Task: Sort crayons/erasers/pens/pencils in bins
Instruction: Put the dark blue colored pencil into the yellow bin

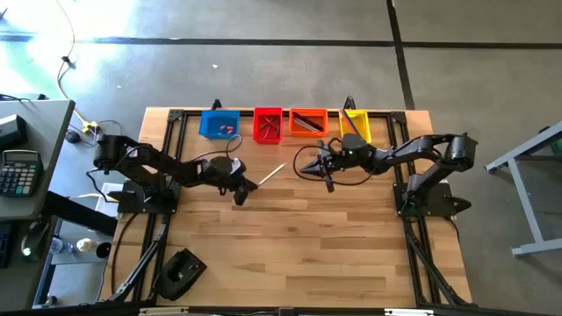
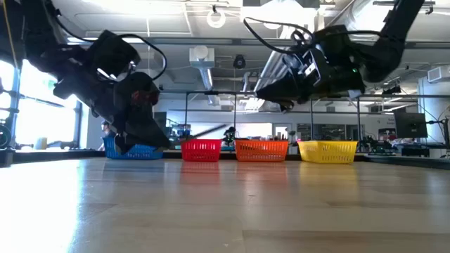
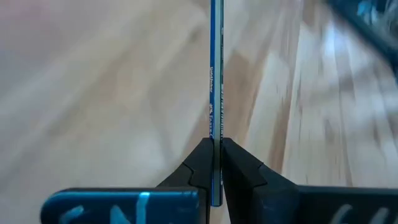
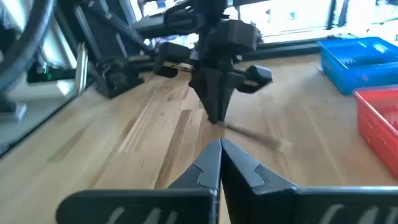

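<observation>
Blue and thin, a pencil (image 3: 215,93) is clamped between the fingers of the left gripper (image 3: 216,165), and its long shaft is seen reaching forward past the fingertips over the wooden table (image 1: 290,237). In the high view this gripper (image 1: 239,190) is placed left of the table's middle, with the pencil (image 1: 270,173) pointing toward the far right. The right gripper (image 1: 323,169) is held to the right of it, near the orange bin, and its fingers are pressed together with nothing between them. Four bins are lined up along the far edge: the blue bin (image 1: 219,124) at the left, then the red bin (image 1: 268,125), the orange bin (image 1: 307,122) and the yellow bin (image 1: 356,124). Small red erasers (image 1: 226,129) are seen lying inside the blue bin. Thin sticks are seen in the other three bins, but their kind cannot be told.
</observation>
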`<state>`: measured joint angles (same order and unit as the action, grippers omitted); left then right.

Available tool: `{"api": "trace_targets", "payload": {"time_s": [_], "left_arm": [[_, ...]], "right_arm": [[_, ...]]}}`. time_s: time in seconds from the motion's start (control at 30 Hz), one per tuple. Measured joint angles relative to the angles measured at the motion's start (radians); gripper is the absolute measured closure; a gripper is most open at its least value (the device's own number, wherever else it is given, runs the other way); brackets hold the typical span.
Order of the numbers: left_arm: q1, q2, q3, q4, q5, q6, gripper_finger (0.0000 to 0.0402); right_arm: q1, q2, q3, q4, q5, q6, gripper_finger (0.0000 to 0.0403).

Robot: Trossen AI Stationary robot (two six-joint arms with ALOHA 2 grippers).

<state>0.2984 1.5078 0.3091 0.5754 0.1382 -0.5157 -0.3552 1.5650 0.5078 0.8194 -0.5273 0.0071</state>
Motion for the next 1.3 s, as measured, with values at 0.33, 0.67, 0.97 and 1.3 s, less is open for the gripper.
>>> {"api": "trace_targets", "payload": {"time_s": [0.33,0.67,0.97,1.3], "left_arm": [[-0.028,0.0,-0.067,0.341,-0.072,-0.042,0.039],[-0.009,-0.001,0.004,0.549,-0.076,0.012,0.0394],[-0.009,-0.001,0.122,0.548,-0.082,0.108,0.0394],[-0.009,-0.001,0.144,0.543,-0.089,0.109,0.0394]], "right_arm": [[0.039,0.0,-0.164,0.329,0.271,0.285,0.0401],[0.055,0.0,-0.013,0.322,0.291,0.378,0.0302],[0.055,0.0,0.132,0.276,0.269,0.372,0.0224],[0.055,0.0,0.215,0.277,0.224,0.316,0.0238]]}}
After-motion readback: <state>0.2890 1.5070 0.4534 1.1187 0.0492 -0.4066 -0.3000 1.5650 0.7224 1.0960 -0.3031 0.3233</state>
